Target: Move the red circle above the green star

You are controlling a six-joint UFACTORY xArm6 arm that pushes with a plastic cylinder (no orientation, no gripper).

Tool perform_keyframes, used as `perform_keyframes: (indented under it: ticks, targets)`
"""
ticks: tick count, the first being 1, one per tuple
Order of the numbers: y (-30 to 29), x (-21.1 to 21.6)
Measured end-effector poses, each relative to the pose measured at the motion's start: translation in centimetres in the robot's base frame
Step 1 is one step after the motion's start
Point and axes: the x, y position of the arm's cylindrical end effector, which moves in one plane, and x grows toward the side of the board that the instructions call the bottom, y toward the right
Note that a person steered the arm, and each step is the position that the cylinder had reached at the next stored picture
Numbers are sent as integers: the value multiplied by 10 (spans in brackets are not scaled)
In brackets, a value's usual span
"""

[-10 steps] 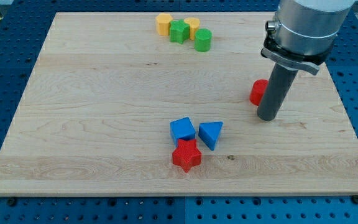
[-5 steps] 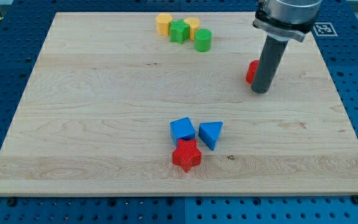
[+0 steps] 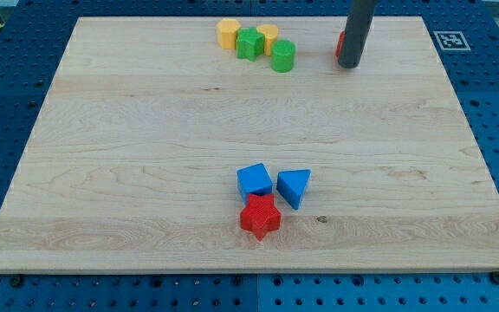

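With nothing to grasp, my tip [image 3: 348,66] merely presses the mostly hidden red circle [image 3: 340,43] on its left, near the desk [image 3: 145,156] top edge, so a push could spill it off before the green star [image 3: 249,43] further left.

Red circle [image 3: 340,43], mostly hidden, lies well right of green star [image 3: 249,43].

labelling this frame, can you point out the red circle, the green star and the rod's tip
red circle [image 3: 340,44], camera view, the sliver showing left of the rod
green star [image 3: 249,43], camera view, middle of its top face
my tip [image 3: 348,64], camera view, very bottom end of the rod
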Motion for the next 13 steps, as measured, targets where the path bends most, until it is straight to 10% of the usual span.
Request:
perform_keyframes:
  ticks: [5,13]
  targets:
    - [84,-36]
    - [-48,-104]
